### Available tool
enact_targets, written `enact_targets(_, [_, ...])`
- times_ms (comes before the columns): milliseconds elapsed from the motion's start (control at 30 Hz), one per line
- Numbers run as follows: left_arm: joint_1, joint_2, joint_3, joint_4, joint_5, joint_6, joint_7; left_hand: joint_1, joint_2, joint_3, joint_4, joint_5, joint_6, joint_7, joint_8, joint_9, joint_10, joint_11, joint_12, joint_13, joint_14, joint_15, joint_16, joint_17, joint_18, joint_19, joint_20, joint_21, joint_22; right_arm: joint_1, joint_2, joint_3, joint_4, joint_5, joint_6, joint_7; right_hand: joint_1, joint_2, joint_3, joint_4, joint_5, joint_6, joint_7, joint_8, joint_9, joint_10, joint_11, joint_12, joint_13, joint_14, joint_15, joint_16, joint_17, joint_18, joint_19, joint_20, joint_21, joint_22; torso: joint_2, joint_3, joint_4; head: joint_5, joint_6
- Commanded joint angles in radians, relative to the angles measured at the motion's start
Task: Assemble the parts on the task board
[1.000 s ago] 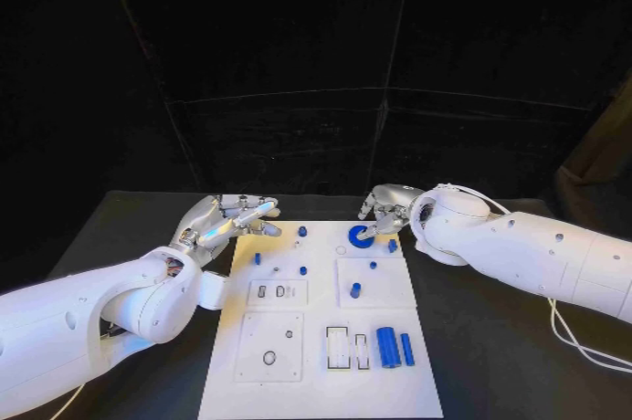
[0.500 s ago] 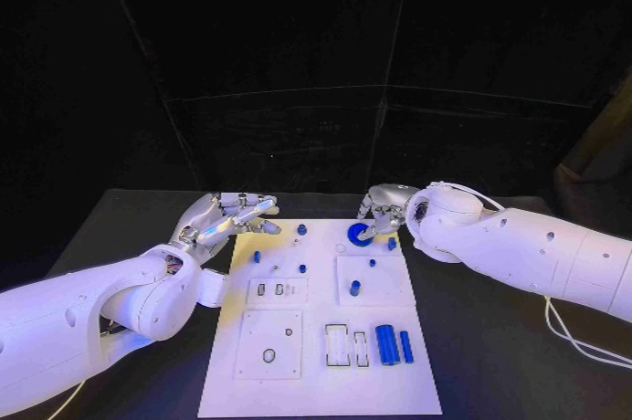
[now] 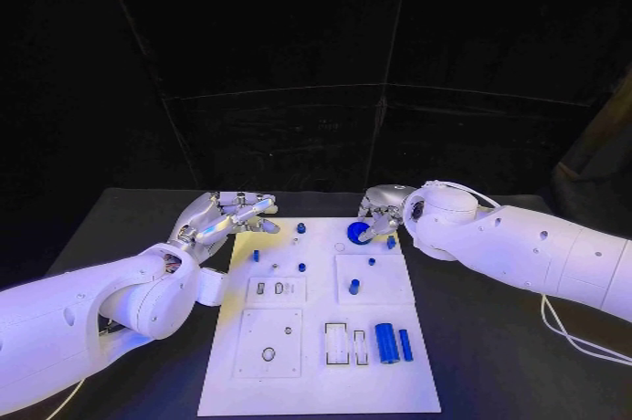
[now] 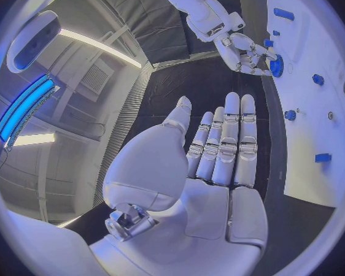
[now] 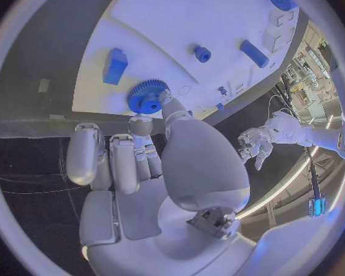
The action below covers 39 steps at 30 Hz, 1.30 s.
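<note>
R hand (image 3: 384,206) sits at the far right corner of the white task board (image 3: 316,383), thumb and a finger pinching the blue gear (image 5: 147,96), which is tilted at the board's far edge. L hand (image 3: 226,216) hovers just off the board's far left corner, fingers straight and apart, holding nothing. Blue cylinder (image 3: 386,343) lies near the board's front right.

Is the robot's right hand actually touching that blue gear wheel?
Touching. The right wrist view shows the right hand with its fingertips against the blue gear.
</note>
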Motion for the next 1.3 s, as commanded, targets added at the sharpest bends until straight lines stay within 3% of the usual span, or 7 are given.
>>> enact_targets(33, [0.001, 0.001, 0.001, 0.0, -0.004, 0.012, 0.001, 0.001, 0.008, 0.001, -0.005, 0.005, 0.009, 0.001, -0.007, -0.001, 0.009, -0.002, -0.004, -0.001, 0.007, 0.0, -0.006, 0.002, 0.013, 0.008, 0.001, -0.007, -0.001, 0.001, 0.002, 0.0, -0.003, -0.019, 0.026, 0.002, 0.016, 0.0, 0.003, -0.01, -0.006, 0.011, 0.001, 0.006, 0.001, 0.003, -0.006, 0.007, 0.003, 0.065, 0.003, 0.005, 0.052, -0.007, 0.003, -0.001, 0.006, 0.001, 0.0, 0.0002, -0.0001, -0.001, -0.002])
enact_targets(400, [0.001, -0.001, 0.001, -0.001, -0.004, 0.012, 0.0, 0.001, 0.008, 0.001, -0.005, 0.005, 0.009, 0.001, -0.007, -0.001, 0.009, -0.002, -0.004, -0.001, 0.007, 0.0, -0.006, 0.002, 0.013, 0.008, 0.001, -0.007, -0.001, 0.0, 0.008, -0.001, -0.01, -0.024, 0.019, 0.008, 0.05, 0.029, 0.04, -0.032, -0.029, 0.041, -0.005, 0.026, 0.005, 0.004, -0.013, 0.011, 0.014, 0.065, -0.002, 0.006, 0.055, -0.008, 0.004, -0.006, 0.007, 0.005, 0.0, 0.0001, 0.0002, -0.001, -0.006])
enact_targets(500, [0.001, -0.001, 0.001, -0.001, -0.004, 0.013, 0.0, 0.002, 0.009, 0.002, -0.006, 0.005, 0.01, 0.001, -0.008, -0.001, 0.009, -0.002, -0.005, -0.001, 0.007, 0.0, -0.006, 0.003, 0.013, 0.008, 0.001, -0.007, -0.002, 0.0, 0.009, -0.002, -0.007, -0.037, -0.021, 0.014, 0.071, 0.052, 0.079, -0.05, -0.066, 0.089, -0.014, 0.047, 0.01, 0.025, -0.022, 0.037, 0.043, 0.066, -0.009, 0.009, 0.062, -0.01, 0.012, -0.012, 0.013, 0.017, 0.0, 0.0001, 0.0002, 0.0, -0.007])
enact_targets(700, [0.001, -0.001, 0.001, 0.0, -0.004, 0.014, -0.001, 0.002, 0.01, 0.002, -0.007, 0.005, 0.01, 0.001, -0.008, -0.001, 0.01, -0.002, -0.006, -0.001, 0.007, 0.0, -0.007, 0.003, 0.013, 0.008, 0.001, -0.008, -0.002, -0.002, 0.01, -0.002, 0.002, -0.068, -0.107, 0.02, 0.087, 0.078, 0.14, -0.073, -0.077, 0.148, -0.034, 0.067, 0.015, 0.056, -0.038, 0.078, 0.086, 0.068, -0.023, 0.014, 0.071, -0.014, 0.027, -0.024, 0.023, 0.04, 0.0, -0.0001, 0.0004, 0.0, -0.007])
enact_targets(1000, [0.001, -0.002, 0.001, 0.0, 0.013, 0.015, -0.002, 0.003, 0.011, 0.003, -0.008, 0.005, 0.01, 0.001, -0.009, -0.001, 0.01, -0.002, -0.006, -0.001, 0.007, 0.0, -0.007, 0.003, 0.013, 0.008, 0.001, -0.008, -0.002, -0.003, -0.001, -0.002, 0.035, -0.079, -0.162, 0.025, 0.047, 0.065, 0.192, -0.08, -0.074, 0.165, -0.038, 0.055, 0.008, 0.06, -0.042, 0.073, 0.089, 0.068, -0.027, 0.012, 0.07, -0.016, 0.031, -0.03, 0.026, 0.046, 0.0, 0.0004, -0.0001, 0.004, -0.007])
enact_targets(1300, [0.001, -0.004, 0.001, 0.001, 0.016, 0.015, -0.003, 0.004, 0.012, 0.004, -0.009, 0.005, 0.01, 0.001, -0.01, -0.001, 0.01, -0.001, -0.008, -0.002, 0.006, 0.0, -0.009, 0.004, 0.013, 0.008, 0.001, -0.009, -0.003, -0.003, -0.021, -0.002, 0.129, -0.081, -0.234, 0.006, 0.009, 0.047, 0.219, -0.075, -0.07, 0.158, -0.033, 0.034, 0.0, 0.062, -0.038, 0.07, 0.091, 0.069, -0.025, 0.013, 0.074, -0.017, 0.035, -0.029, 0.028, 0.051, -0.001, -0.0008, 0.0002, 0.009, -0.002])
